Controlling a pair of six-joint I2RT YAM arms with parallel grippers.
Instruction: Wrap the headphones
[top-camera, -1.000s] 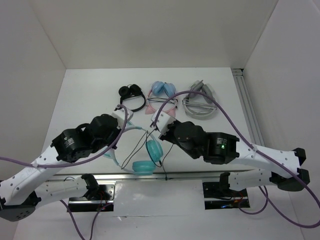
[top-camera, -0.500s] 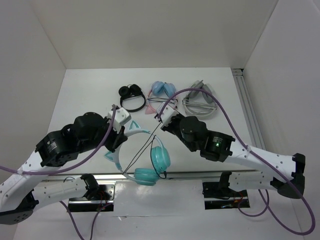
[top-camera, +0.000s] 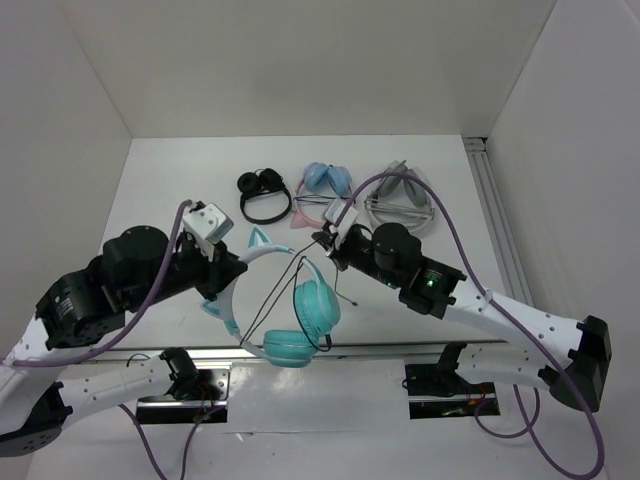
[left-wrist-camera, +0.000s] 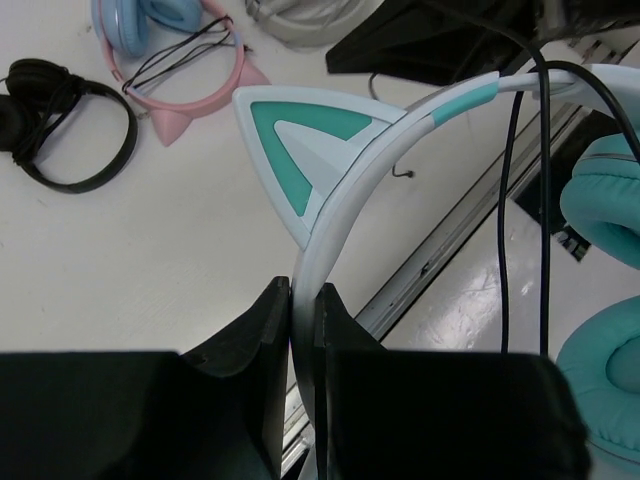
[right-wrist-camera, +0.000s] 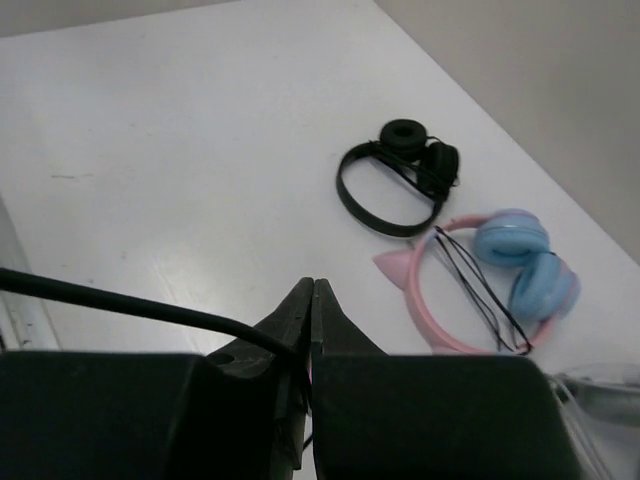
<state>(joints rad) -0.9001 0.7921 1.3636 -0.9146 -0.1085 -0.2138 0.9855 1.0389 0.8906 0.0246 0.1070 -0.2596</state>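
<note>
Four pairs of headphones were on view. The teal headphones (top-camera: 315, 305) were held up in the air above the near edge of the bench (top-camera: 170, 200), about halfway along it, with two teal cups and two cat ears on a pale band.

The left gripper (top-camera: 228, 272) was clamped tight on the pale band just below one cat ear, its two fingers pressed against either side of the band. The right gripper (top-camera: 325, 240) was pinched closed on the thin black cable (top-camera: 285, 290), which ran in two strands from that gripper down past the cups.

The three other pairs lay in a row toward the far edge: one black pair (top-camera: 263, 195), one pink cat-eared pair (top-camera: 322, 195) with blue cups in the middle, and one grey pair (top-camera: 400, 200) nearest the far right corner.
</note>
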